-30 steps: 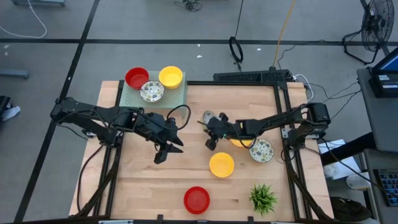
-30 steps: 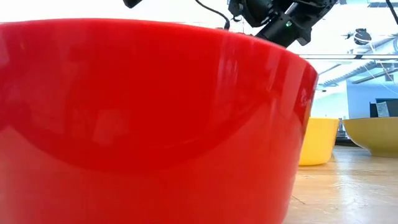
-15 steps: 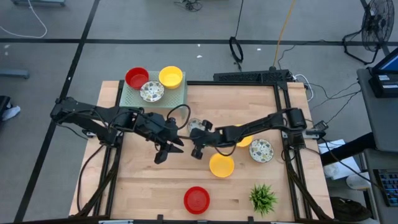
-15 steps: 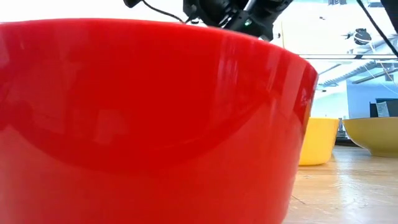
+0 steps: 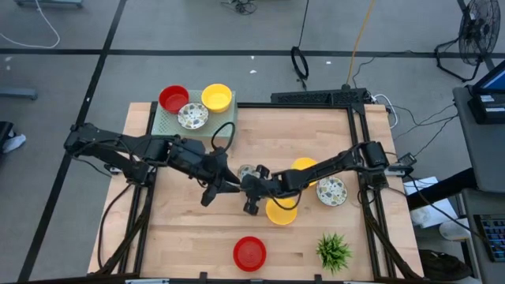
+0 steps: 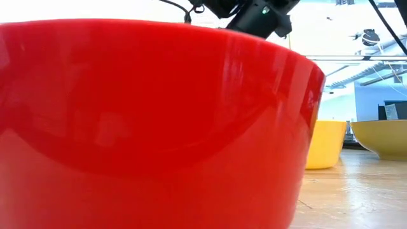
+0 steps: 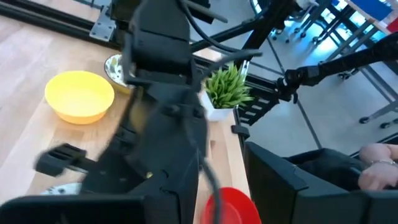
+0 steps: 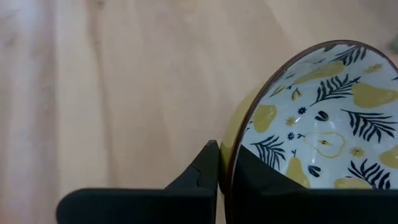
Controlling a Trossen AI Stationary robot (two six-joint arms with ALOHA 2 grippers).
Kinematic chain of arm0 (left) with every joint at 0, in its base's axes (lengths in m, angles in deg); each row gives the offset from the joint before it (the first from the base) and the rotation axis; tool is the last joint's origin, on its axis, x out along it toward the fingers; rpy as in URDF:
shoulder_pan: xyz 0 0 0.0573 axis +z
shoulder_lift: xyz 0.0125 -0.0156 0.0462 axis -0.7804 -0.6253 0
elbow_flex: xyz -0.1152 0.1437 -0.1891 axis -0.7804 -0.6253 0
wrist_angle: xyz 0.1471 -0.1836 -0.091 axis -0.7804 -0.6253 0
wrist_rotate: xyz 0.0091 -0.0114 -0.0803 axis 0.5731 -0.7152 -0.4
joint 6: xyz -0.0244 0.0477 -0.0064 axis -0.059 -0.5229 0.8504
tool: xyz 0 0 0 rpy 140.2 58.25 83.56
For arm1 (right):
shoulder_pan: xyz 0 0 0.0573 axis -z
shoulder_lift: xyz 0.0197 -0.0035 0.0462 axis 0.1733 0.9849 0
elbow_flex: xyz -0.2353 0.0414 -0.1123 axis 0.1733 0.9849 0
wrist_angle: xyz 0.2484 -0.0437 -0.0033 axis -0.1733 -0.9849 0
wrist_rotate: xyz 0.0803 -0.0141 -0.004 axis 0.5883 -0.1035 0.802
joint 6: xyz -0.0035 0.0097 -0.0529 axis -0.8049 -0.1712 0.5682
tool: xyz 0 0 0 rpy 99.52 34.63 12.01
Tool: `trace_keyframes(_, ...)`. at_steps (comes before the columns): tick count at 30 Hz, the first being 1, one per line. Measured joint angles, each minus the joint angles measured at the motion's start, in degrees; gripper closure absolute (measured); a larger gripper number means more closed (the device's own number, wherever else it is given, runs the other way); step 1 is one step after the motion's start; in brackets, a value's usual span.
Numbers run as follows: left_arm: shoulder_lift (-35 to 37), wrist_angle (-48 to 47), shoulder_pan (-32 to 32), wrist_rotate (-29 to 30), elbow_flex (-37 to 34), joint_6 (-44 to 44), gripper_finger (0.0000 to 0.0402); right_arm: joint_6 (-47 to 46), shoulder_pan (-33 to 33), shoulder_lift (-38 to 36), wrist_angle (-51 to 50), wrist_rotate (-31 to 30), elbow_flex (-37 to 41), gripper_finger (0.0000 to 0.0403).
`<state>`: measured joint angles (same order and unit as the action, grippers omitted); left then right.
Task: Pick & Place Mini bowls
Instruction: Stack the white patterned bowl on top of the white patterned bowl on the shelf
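My right gripper [image 5: 251, 178] reaches to the table's middle, shut on a white mini bowl with a leaf-and-pear pattern [image 5: 246, 171], which takes up the right part of the right wrist view [image 8: 323, 124]. My left gripper [image 5: 217, 191] is open and empty just left of it. A red bowl [image 5: 173, 99], a yellow bowl [image 5: 216, 97] and a patterned bowl [image 5: 192, 117] sit on a green mat [image 5: 167, 122] at the far left. Two yellow bowls [image 5: 281, 211] [image 5: 304, 166], a patterned bowl [image 5: 331, 191] and a red bowl [image 5: 249, 252] stand on the table. My right gripper holds the patterned bowl by its rim [image 8: 227, 158], one finger inside the bowl [image 8: 255, 171] and one outside [image 8: 204, 167]. The fingers come from the table's right side. The bowl's inside faces the wrist camera. I cannot tell whether it is clear of the table.
A small green plant [image 5: 334, 251] stands at the near right. The near red bowl fills the low view [image 6: 152, 127], with yellow bowls behind it [image 6: 324, 143]. My right arm [image 7: 161, 124] stands close before my left wrist camera. Bare wood lies at the near left.
My right gripper has carried the patterned bowl from the table's far middle toward the left and near edges, close to my left gripper. My left gripper has shifted a little toward the right, staying open.
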<state>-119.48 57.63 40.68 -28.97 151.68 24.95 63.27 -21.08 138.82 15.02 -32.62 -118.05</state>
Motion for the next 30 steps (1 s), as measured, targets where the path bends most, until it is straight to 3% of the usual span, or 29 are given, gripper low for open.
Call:
trace_keyframes(24, 0.00, 0.10, 0.02, 0.98, 0.00, 0.12, 0.0270, 8.95, -0.50, -0.05, -6.49, -0.22, 0.00, 0.0393)
trace_keyframes(30, 0.00, 0.10, 0.00, 1.03, 0.00, 0.06, 0.0270, 9.09, -0.50, -0.12, -6.37, -0.24, 0.00, 0.0360)
